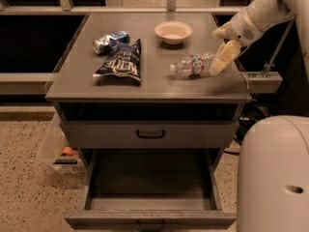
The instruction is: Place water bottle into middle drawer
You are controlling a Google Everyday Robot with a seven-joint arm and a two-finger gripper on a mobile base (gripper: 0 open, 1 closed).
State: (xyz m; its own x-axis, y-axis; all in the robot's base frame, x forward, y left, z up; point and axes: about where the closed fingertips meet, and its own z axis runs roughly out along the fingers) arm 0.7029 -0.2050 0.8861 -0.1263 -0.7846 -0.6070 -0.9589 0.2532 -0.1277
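The water bottle (190, 65) lies on its side on the right part of the cabinet top (159, 83), white cap pointing left. My gripper (216, 52) comes in from the upper right and is open at the bottle's base end. One pale finger (223, 58) hangs in front of the base; the other is behind it. The bottle rests on the top. The middle drawer (149, 219) is pulled out below, its dark inside bare, with a black bar handle on its front.
A chip bag (120, 62), a crushed can (110, 40) and a small bowl (173, 31) sit on the cabinet top. The drawer front above (150, 134) is shut. A clear bin (57, 149) stands on the floor at the left. My white body (273, 173) fills the lower right.
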